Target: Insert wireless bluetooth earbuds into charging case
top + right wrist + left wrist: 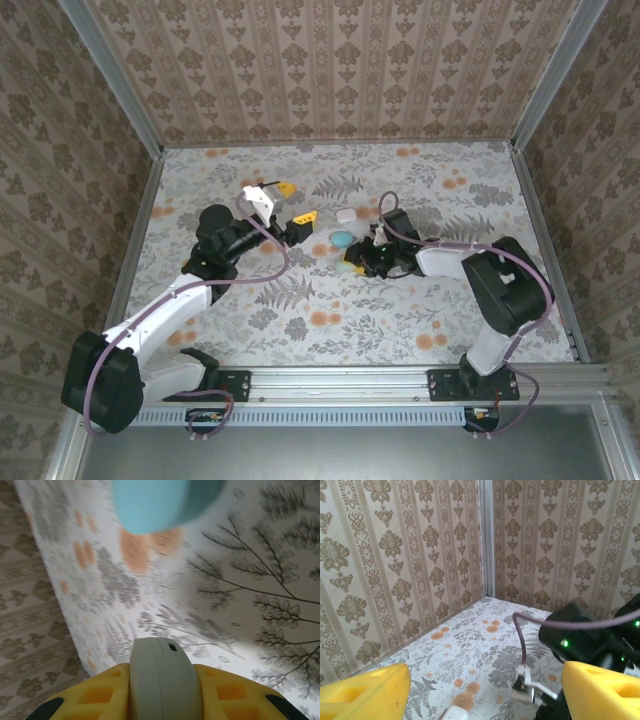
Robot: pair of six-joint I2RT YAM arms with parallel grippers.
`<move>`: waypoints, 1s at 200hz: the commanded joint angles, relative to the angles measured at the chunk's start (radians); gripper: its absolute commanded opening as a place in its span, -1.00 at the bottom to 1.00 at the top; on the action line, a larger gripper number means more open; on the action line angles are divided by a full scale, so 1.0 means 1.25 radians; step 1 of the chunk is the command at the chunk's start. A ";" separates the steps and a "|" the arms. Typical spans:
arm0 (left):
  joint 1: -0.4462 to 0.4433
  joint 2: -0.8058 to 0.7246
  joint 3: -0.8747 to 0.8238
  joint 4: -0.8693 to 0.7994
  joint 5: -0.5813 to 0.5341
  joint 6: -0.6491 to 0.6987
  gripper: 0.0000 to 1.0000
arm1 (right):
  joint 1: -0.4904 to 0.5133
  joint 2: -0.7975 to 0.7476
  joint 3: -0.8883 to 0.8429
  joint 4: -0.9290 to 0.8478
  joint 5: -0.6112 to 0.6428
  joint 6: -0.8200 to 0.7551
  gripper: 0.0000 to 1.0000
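Floral tabletop (420, 310), frame centre: your right gripper (357, 262) clamps the pale green case (161, 675) by rounded sides, so it may slip; your wide-open left gripper (296, 203) could nudge the teal case (342, 239).

Open table (300, 330) lies along its near side; the white case (346, 214) and teal case (342, 239) (close together) block the middle.

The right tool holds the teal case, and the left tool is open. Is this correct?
Not quite. In the right wrist view, the right tool holds a pale green case; the teal case lies free beyond it. The left tool is open, as you wrote.
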 commanded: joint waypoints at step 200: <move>0.040 0.002 -0.007 -0.065 -0.119 0.031 0.62 | -0.001 -0.313 0.124 -0.528 0.577 -0.310 0.34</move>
